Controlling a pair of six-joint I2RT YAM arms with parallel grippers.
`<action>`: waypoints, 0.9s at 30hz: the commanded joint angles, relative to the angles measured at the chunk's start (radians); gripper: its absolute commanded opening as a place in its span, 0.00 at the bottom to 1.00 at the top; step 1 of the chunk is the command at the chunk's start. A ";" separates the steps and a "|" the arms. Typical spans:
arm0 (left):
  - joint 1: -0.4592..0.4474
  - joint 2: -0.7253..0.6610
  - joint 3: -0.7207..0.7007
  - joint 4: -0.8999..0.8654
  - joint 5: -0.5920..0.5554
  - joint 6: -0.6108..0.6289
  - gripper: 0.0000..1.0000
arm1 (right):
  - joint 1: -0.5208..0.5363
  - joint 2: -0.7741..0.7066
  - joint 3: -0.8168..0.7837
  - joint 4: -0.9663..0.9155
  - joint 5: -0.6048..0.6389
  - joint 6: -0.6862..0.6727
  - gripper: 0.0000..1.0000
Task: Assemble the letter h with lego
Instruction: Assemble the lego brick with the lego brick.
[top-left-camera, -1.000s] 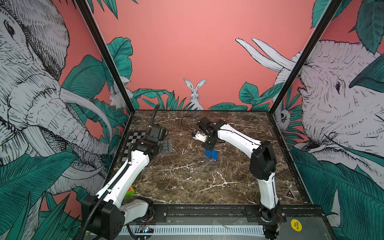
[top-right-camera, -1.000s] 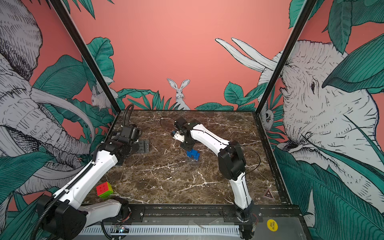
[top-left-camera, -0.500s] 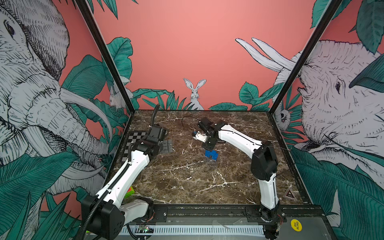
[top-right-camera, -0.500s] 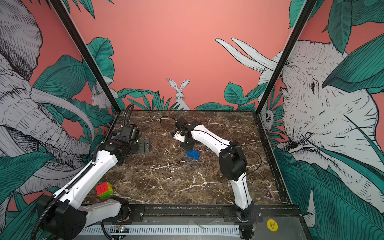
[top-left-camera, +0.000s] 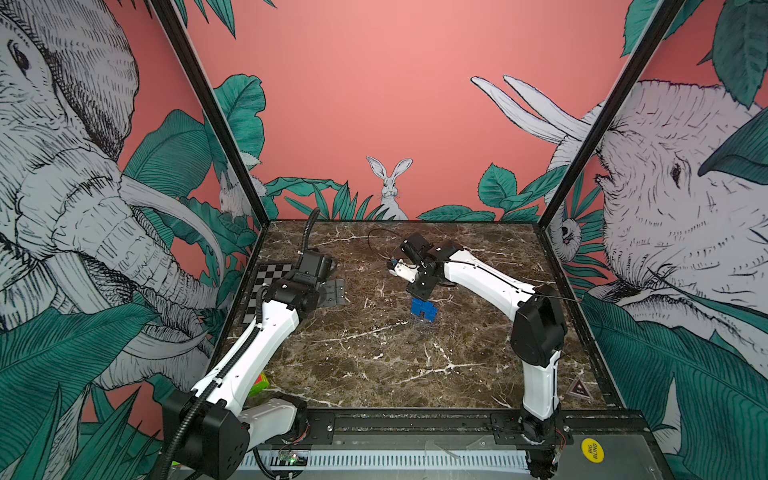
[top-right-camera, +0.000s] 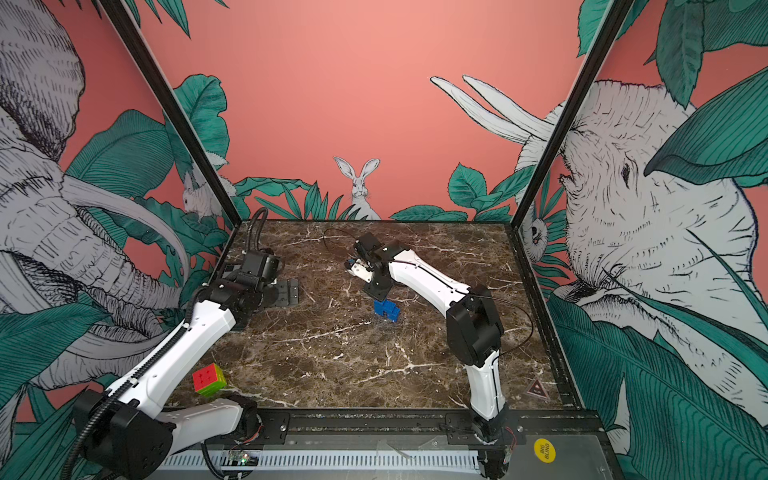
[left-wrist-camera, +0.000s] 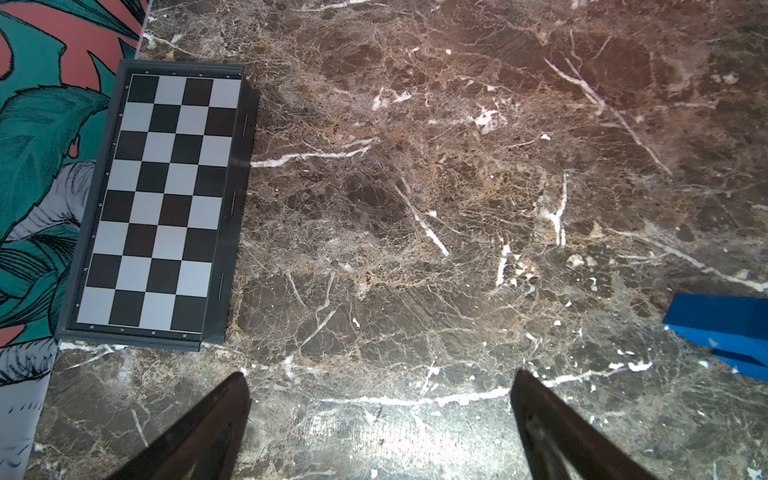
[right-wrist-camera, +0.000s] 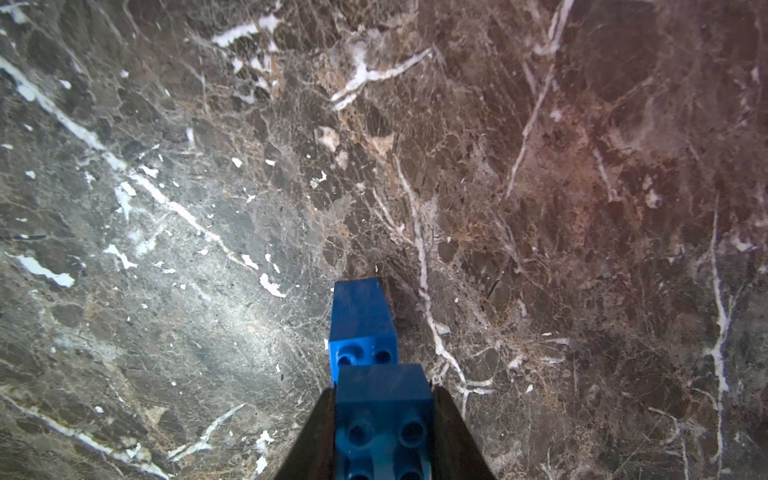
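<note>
A small stack of blue lego (top-left-camera: 424, 309) (top-right-camera: 386, 309) stands mid-table on the marble, one side taller than the other. My right gripper (top-left-camera: 419, 296) (right-wrist-camera: 384, 399) comes down on the tall side and is shut on the top brick (right-wrist-camera: 382, 419), its studs facing the right wrist camera. A lower studded brick (right-wrist-camera: 362, 324) shows just beyond it. My left gripper (left-wrist-camera: 380, 382) hangs open over bare marble near the chessboard, holding nothing. The blue lego (left-wrist-camera: 723, 328) shows at the edge of the left wrist view, well clear of the fingers.
A folded chessboard (left-wrist-camera: 166, 199) (top-left-camera: 266, 286) lies along the left wall. A multicoloured puzzle cube (top-right-camera: 209, 378) sits near the front left by the left arm's base. Patterned walls enclose three sides.
</note>
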 joint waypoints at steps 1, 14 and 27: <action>-0.001 -0.012 -0.011 -0.015 -0.009 -0.003 0.99 | -0.007 -0.011 -0.006 0.005 -0.022 0.014 0.00; 0.000 -0.009 -0.010 -0.015 -0.007 -0.005 0.99 | -0.008 0.021 -0.025 0.003 -0.029 0.017 0.00; 0.000 -0.007 -0.009 -0.011 -0.004 -0.005 0.99 | -0.006 0.029 -0.028 0.007 -0.034 0.030 0.00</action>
